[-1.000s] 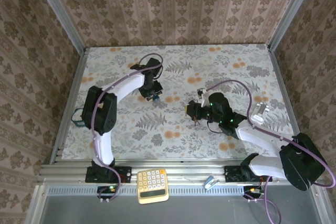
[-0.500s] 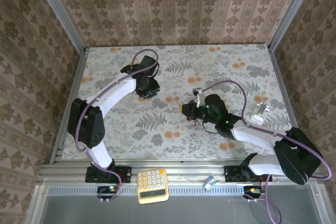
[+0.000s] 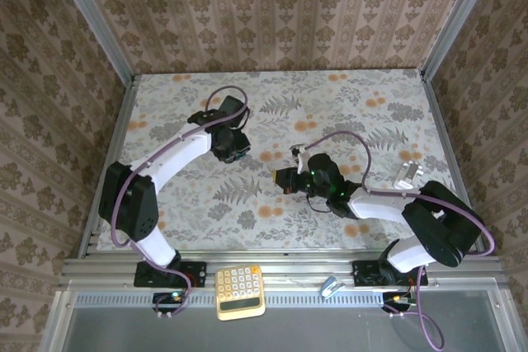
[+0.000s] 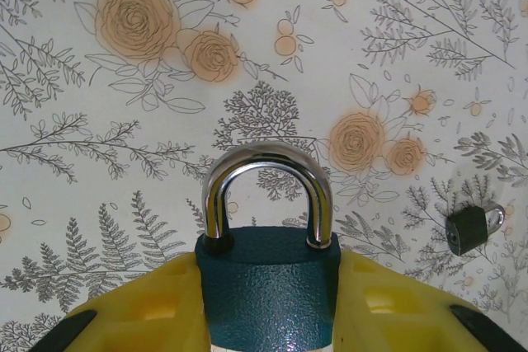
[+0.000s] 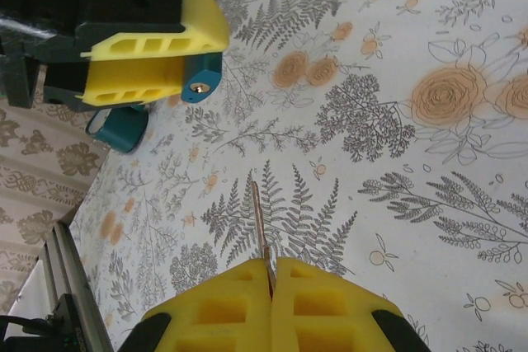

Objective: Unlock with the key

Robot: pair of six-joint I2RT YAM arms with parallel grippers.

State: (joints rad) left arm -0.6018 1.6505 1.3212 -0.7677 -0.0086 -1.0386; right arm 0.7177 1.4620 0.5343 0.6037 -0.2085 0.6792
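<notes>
My left gripper (image 4: 268,307) is shut on the blue padlock (image 4: 268,282), its yellow pads pressing both sides of the body. The metal shackle (image 4: 268,166) sticks out in front, closed. In the top view the left gripper (image 3: 233,147) is at mid-table. The right gripper (image 3: 282,180) is to its right and a little nearer. My right gripper (image 5: 271,276) is shut on the key (image 5: 257,220). The thin metal blade pokes forward and the head is hidden between the pads. In the right wrist view the padlock (image 5: 200,84) is ahead at upper left, keyhole end showing, well apart from the blade.
A small dark padlock-like object (image 4: 472,227) lies on the flowered tabletop (image 3: 346,105). A teal object (image 5: 120,129) sits beyond the left gripper. A silver object (image 3: 407,175) lies at the right. A yellow calculator (image 3: 240,292) and a small metal piece (image 3: 332,287) rest on the front rail.
The right gripper has moved left with the key, closer to the left gripper. The left arm's elbow has swung left and its gripper has shifted slightly. Both grips are unchanged.
</notes>
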